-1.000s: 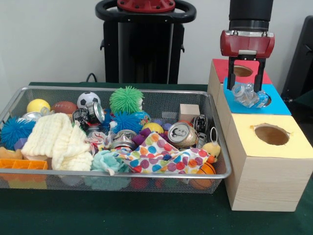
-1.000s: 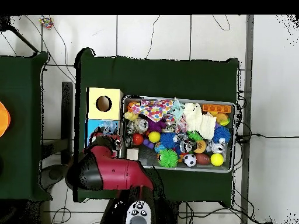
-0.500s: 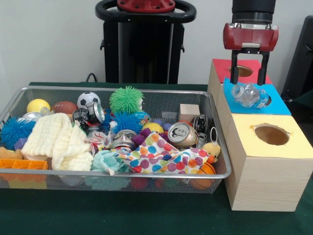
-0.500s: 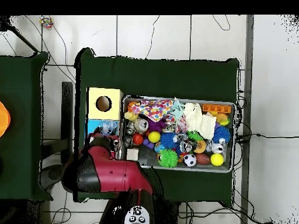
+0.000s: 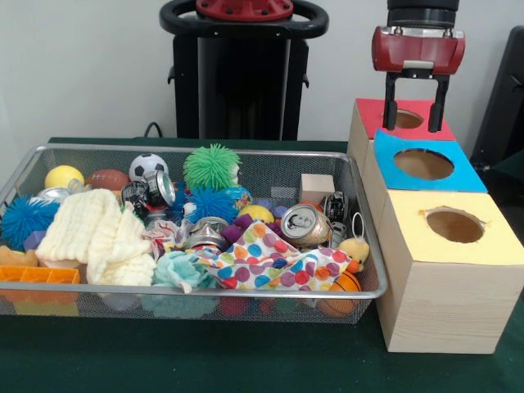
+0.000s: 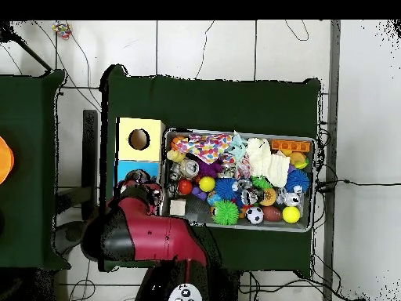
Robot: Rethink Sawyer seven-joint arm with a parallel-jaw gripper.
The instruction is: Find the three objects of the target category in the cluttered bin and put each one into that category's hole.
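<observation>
**Empty gripper above the boxes, next pick to be made in the bin**

The gripper hangs with its fingers apart and nothing between them, above the blue box, whose hole shows no object; the yellow box stands nearest the camera. The wire bin lies beside the boxes, crowded; crushed cans, probably the target kind, remain there: a silver can near the bin's box-side end and a dark can by the soccer ball. For the next pick, I would descend straight onto the silver can; it sits exposed, but against the edge of the polka-dot cloth, so the fingers could snag fabric as they straddle its body.
</observation>
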